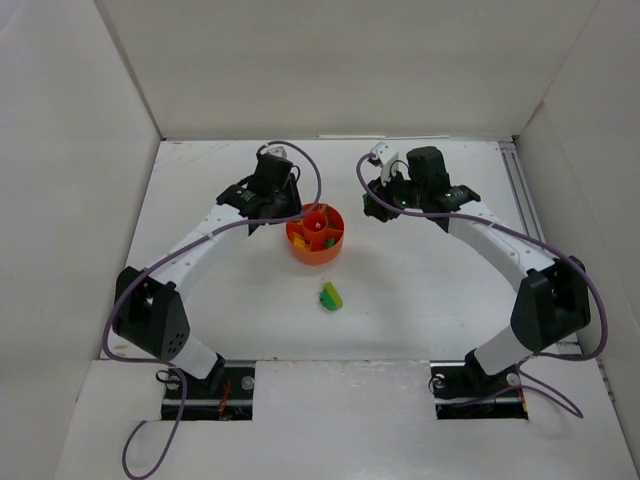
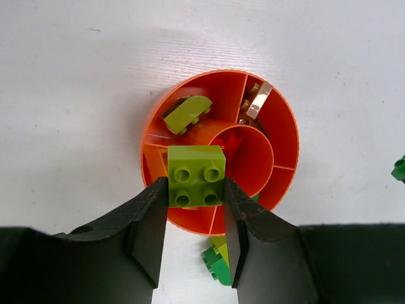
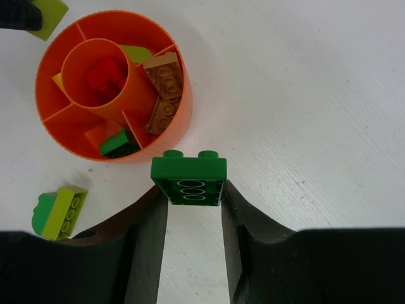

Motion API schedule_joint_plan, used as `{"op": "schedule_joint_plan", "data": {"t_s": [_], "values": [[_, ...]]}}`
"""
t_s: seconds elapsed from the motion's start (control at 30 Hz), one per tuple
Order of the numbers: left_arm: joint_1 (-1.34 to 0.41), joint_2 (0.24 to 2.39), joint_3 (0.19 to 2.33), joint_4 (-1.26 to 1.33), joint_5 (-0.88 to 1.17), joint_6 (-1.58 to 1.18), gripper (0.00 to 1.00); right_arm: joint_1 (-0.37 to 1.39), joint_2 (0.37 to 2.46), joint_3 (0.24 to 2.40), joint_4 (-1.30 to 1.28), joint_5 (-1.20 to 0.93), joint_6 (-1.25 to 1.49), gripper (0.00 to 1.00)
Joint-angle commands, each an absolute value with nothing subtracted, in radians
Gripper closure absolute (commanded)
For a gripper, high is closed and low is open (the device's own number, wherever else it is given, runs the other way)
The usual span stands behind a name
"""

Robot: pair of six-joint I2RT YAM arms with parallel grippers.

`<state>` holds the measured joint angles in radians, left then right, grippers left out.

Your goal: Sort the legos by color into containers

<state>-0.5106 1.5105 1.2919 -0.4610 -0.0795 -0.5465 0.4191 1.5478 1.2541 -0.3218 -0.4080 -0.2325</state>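
- My left gripper [image 2: 196, 190] is clamped on a lime brick [image 2: 196, 172], held over the orange dish [image 2: 281, 136] at its 10 o'clock rim.
- A red brick [image 3: 104, 77] sits in the dish's central cup.
- A green-and-lime stack [image 1: 331, 296] lies at the dish's 6 o'clock.
- My right gripper [image 3: 193, 190] is clamped on a green brick [image 3: 188, 172], near the dish's 2 o'clock.

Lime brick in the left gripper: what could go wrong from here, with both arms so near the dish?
1. The lime brick in the left gripper seems to hang over the edge of the central cup of the dish. If released, it might tip in with the red brick instead of joining the lime curved piece.
2. The right gripper holds its green brick outside the rim, so a release would likely drop it on the table.
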Motion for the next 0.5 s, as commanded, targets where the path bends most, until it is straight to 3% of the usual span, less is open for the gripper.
{"op": "schedule_joint_plan", "data": {"t_s": [0.0, 0.47], "values": [[-0.506, 1.535, 1.341, -0.431, -0.086, -0.525, 1.00, 0.408, 1.516, 1.272, -0.282, -0.426, -0.239, 1.00], [-0.476, 1.637, 1.394, -0.368, -0.049, -0.506, 1.00, 0.399, 1.516, 1.272, -0.304, -0.426, -0.239, 1.00]]}}
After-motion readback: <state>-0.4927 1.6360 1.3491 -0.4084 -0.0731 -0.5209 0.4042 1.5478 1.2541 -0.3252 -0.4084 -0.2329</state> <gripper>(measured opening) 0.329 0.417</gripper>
